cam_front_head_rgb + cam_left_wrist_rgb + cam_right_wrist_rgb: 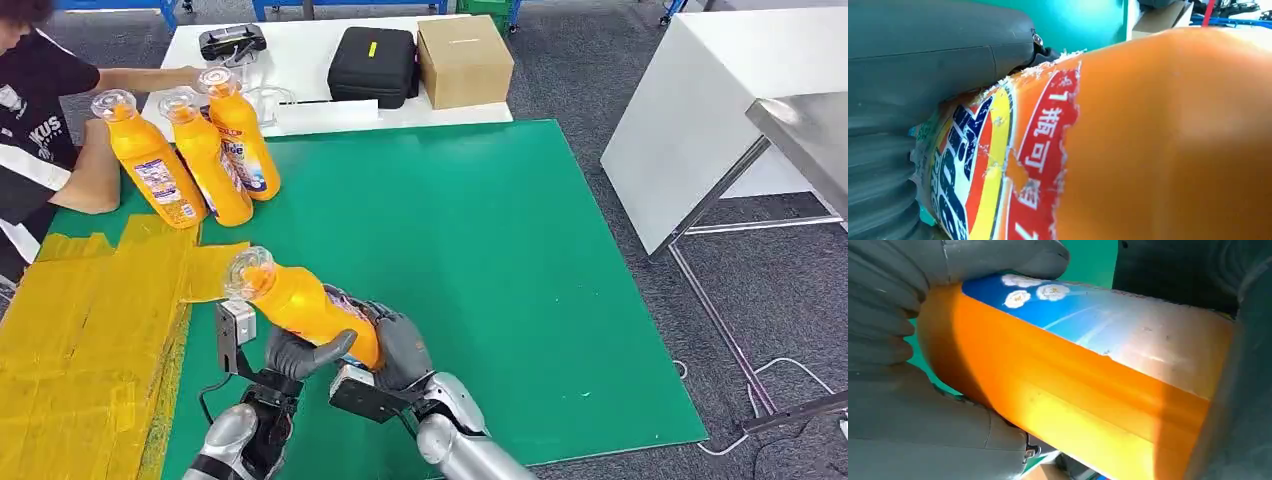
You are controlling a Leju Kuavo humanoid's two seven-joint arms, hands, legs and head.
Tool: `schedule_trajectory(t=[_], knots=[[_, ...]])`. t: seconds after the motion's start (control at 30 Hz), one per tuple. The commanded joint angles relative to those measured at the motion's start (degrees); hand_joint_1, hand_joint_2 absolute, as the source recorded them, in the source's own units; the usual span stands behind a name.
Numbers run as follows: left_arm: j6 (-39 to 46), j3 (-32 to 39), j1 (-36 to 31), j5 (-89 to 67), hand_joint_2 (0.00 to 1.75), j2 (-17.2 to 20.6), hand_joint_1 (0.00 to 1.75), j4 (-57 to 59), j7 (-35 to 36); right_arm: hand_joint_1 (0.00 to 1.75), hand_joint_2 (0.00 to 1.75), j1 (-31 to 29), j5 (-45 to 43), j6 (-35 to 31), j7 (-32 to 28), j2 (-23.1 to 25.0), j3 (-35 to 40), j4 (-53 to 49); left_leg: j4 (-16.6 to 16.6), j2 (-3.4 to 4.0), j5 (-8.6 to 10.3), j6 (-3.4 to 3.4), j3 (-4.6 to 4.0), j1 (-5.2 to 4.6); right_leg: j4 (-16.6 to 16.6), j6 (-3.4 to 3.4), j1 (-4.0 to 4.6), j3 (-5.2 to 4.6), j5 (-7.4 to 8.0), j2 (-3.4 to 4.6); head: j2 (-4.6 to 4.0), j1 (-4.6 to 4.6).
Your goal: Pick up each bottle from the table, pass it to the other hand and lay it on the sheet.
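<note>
- Head view, nearest: both hands meet at the near edge of the green table (560, 300), gripping one orange bottle (300, 300) between them.
- The left hand (290, 355) wraps the bottle from below, its grey thumb lying across the lower body; the left wrist view shows the thumb pressed against the torn red and blue label.
- The right hand (395, 345) has its fingers closed around the base end of the same bottle; the right wrist view shows its fingers curled over the orange side.
- The held bottle is tilted, its clear cap pointing up toward the left, just beside the edge of the yellow sheet (80, 330).
- The sheet covers the near-left part of the table.
- Three more orange bottles (200, 150) stand upright close together at the far-left corner.
- A person's arm (95, 170) rests just beside them.
- Beyond, a white table (310, 80) carries a black case (372, 65) and a cardboard box (463, 60).
</note>
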Motion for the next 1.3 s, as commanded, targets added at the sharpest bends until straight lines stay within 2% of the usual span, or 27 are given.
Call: schedule_trajectory(t=[0.03, 0.13, 0.17, 0.2, 0.23, 0.27, 0.33, 0.37, 0.4, 0.47, 0.5, 0.6, 0.73, 0.77, 0.83, 1.07, 1.1, 1.17, 1.2, 1.23, 1.27, 1.3], knots=[[1.0, 1.5, -4.2, 0.2, 1.75, -0.6, 1.75, 0.8, 0.0, 1.75, 1.75, 1.0, 0.6, 0.2, -0.3, -0.9, 3.3, 2.6, 0.0, -0.26, -0.01, -0.02, 0.08, 0.02, 0.0, -0.05, 0.02, 0.13, -0.07, -0.2, 0.0, 0.0], [5.1, 2.1, -3.8, -1.7, 1.75, -1.1, 1.75, -1.0, -2.3, 1.75, 1.75, 1.4, 0.3, -0.7, 0.2, -1.0, 2.6, 1.5, 0.1, -0.43, -0.09, -0.03, 0.22, -0.03, 0.1, -0.1, -0.04, 0.26, -0.2, -0.32, 0.0, 0.0], [5.7, 2.1, -3.7, -2.1, 1.75, -1.0, 1.75, -1.8, -2.6, 1.54, 1.75, 1.5, 0.2, -0.8, 0.3, -1.2, 2.4, 1.0, 0.0, -0.33, -0.03, -0.02, 0.1, 0.0, 0.0, -0.07, 0.0, 0.16, -0.11, -0.26, 0.0, 0.0], [9.1, 2.5, -3.5, -4.5, 1.75, -1.2, 1.75, -3.3, -4.2, 0.24, 1.75, 2.2, -0.7, -1.6, 0.0, -1.3, 1.4, -0.7, 0.1, -0.38, -0.06, -0.03, 0.12, -0.01, 0.1, -0.08, -0.01, 0.18, -0.16, -0.29, 0.0, 0.0], [10.2, 2.6, -3.3, -5.3, 1.75, -1.1, 1.75, -4.1, -4.7, 0.0, 1.75, 2.6, -1.1, -1.8, -0.1, -1.4, 0.9, -1.7, 0.0, -0.27, -0.01, -0.02, 0.01, 0.02, 0.0, -0.05, 0.01, 0.06, -0.07, -0.21, 0.0, 0.0], [11.5, 2.8, -3.0, -6.6, 1.75, -0.7, 1.75, -5.6, -5.1, 0.0, 1.75, 3.3, -1.6, -1.5, -0.1, -2.1, 0.5, -4.0, 0.0, -0.35, -0.04, -0.02, 0.07, 0.0, 0.1, -0.07, -0.01, 0.13, -0.13, -0.27, 0.0, 0.0], [19.9, 2.2, -2.8, -17.1, 1.75, 1.4, 1.75, -8.1, -7.5, 0.0, 1.75, 5.8, -6.7, 2.0, -0.9, -4.2, -2.1, -11.7, 0.1, -0.43, -0.07, -0.03, 0.1, -0.03, 0.1, -0.09, -0.03, 0.16, -0.19, -0.33, 0.0, 0.02], [20.9, 2.6, -2.7, -18.5, 1.75, 2.0, 1.75, -9.1, -7.8, 0.0, 1.75, 6.4, -7.4, 2.7, -0.8, -5.2, -2.8, -14.1, 0.1, -0.33, -0.06, -0.02, 0.08, -0.01, 0.1, -0.08, -0.01, 0.13, -0.15, -0.25, 0.0, 0.02], [27.8, 3.2, -2.9, -27.8, 1.75, 3.6, 1.75, -10.1, -8.7, 0.0, 0.0, 8.3, -10.5, 4.5, -2.0, -6.5, -5.1, -19.3, 0.1, -0.4, -0.08, -0.04, 0.1, -0.06, 0.2, -0.1, -0.06, 0.14, -0.21, -0.31, 0.0, -0.02], [31.8, 5.6, -3.3, -35.0, 1.75, 5.6, 1.75, -11.4, -7.3, 0.0, 0.0, 10.7, -14.1, 6.7, -3.2, -8.0, -8.6, -26.3, 0.1, -0.35, -0.07, -0.03, 0.07, -0.02, 0.1, -0.08, -0.02, 0.12, -0.16, -0.26, 0.0, 0.0], [43.2, 8.8, -4.9, -53.9, 1.75, 8.5, 1.75, -9.3, -2.2, 0.0, 0.0, 12.9, -25.5, 11.0, -7.0, -8.5, -13.5, -33.8, 0.1, -0.4, -0.1, -0.03, 0.11, -0.05, 0.2, -0.09, -0.05, 0.17, -0.21, -0.29, 0.0, 0.0], [44.1, 15.1, -6.8, -63.5, 1.75, 11.5, 1.75, -5.5, -1.1, 0.0, 0.0, 15.2, -32.4, 16.8, -4.0, -9.5, -19.3, -42.3, 0.0, -0.19, 0.0, -0.03, -0.08, -0.07, 0.2, -0.07, -0.07, -0.06, -0.06, -0.11, 0.0, 0.0], [44.8, 21.3, -9.1, -80.9, 1.75, 13.2, 1.75, 1.6, 3.0, 0.0, 0.0, 16.5, -36.6, 18.7, -5.1, -9.7, -21.5, -43.5, 0.0, -0.17, -0.03, -0.06, 0.12, -0.04, 0.1, -0.11, -0.04, 0.11, -0.08, -0.08, 0.0, -0.02], [44.8, 21.8, -9.7, -82.7, 1.75, 13.8, 1.75, 3.2, 3.7, 0.0, 0.0, 16.7, -37.4, 18.9, -5.3, -9.9, -21.6, -43.5, 0.0, -0.35, -0.02, -0.05, 0.13, -0.07, 0.2, -0.11, -0.08, 0.13, -0.13, -0.24, 0.0, 0.0], [44.8, 22.4, -11.1, -86.0, 1.75, 15.9, 1.75, 7.2, 5.1, 0.0, 0.0, 17.0, -39.3, 19.5, -5.5, -10.4, -22.0, -43.8, -0.1, -0.27, 0.02, -0.08, 0.16, -0.05, 0.1, -0.11, -0.06, 0.11, -0.1, -0.19, 0.0, 0.02], [44.8, 22.7, -11.2, -85.6, 1.75, 16.1, 1.75, 7.5, 4.6, 0.0, 0.0, 17.0, -39.4, 19.6, -5.5, -10.5, -22.0, -43.7, 0.0, -0.18, -0.04, -0.1, 0.16, -0.04, 0.2, -0.1, -0.05, 0.06, -0.15, -0.11, 0.0, 0.0], [44.8, 22.5, -11.2, -87.4, 1.75, 16.0, 1.75, 7.3, 5.2, 0.0, 0.0, 16.8, -39.5, 19.6, -5.5, -10.4, -21.9, -43.6, 0.0, -0.17, 0.04, -0.09, 0.03, -0.02, 0.1, -0.06, -0.03, -0.03, -0.06, -0.14, 0.0, 0.02], [44.8, 22.6, -11.6, -100.8, 1.75, 19.2, 1.75, 8.1, 11.0, 0.0, 0.0, 16.7, -40.7, 19.9, -6.0, -10.8, -21.8, -43.5, 0.0, -0.35, -0.02, -0.1, 0.16, -0.05, 0.2, -0.1, -0.06, 0.12, -0.18, -0.26, 0.0, 0.0], [44.8, 21.5, -12.2, -107.4, 1.75, 22.6, 1.75, 10.7, 14.8, 0.0, 0.0, 16.3, -41.9, 20.2, -6.2, -10.9, -21.7, -43.2, 0.0, -0.19, -0.01, -0.11, 0.09, -0.02, 0.2, -0.08, -0.03, 0.03, -0.11, -0.11, 0.0, 0.02], [44.8, 8.3, -15.0, -107.4, 1.75, 32.7, 1.75, 17.0, 25.7, 0.0, 0.0, 15.9, -42.4, 20.4, -6.2, -11.1, -21.3, -42.7, 0.1, -0.16, -0.07, -0.13, 0.16, -0.03, 0.3, -0.11, -0.04, 0.07, -0.16, -0.06, 0.0, 0.02], [44.8, -0.3, -17.9, -107.4, 1.75, 36.1, 1.75, 22.5, 30.7, 0.0, 0.0, 15.4, -43.0, 20.5, -6.3, -11.2, -21.1, -42.2, 0.0, 0.01, 0.01, -0.14, 0.04, 0.0, 0.2, -0.11, -0.01, -0.07, -0.04, 0.08, 0.0, 0.02], [43.9, -4.3, -22.1, -107.4, 1.75, 35.8, 1.75, 32.6, 32.0, 0.0, 0.0, 14.8, -43.5, 20.6, -6.3, -11.2, -20.8, -41.5, 0.0, -0.02, -0.05, -0.17, 0.16, -0.02, 0.3, -0.16, -0.03, 0.01, -0.13, 0.08, 0.0, 0.02]])
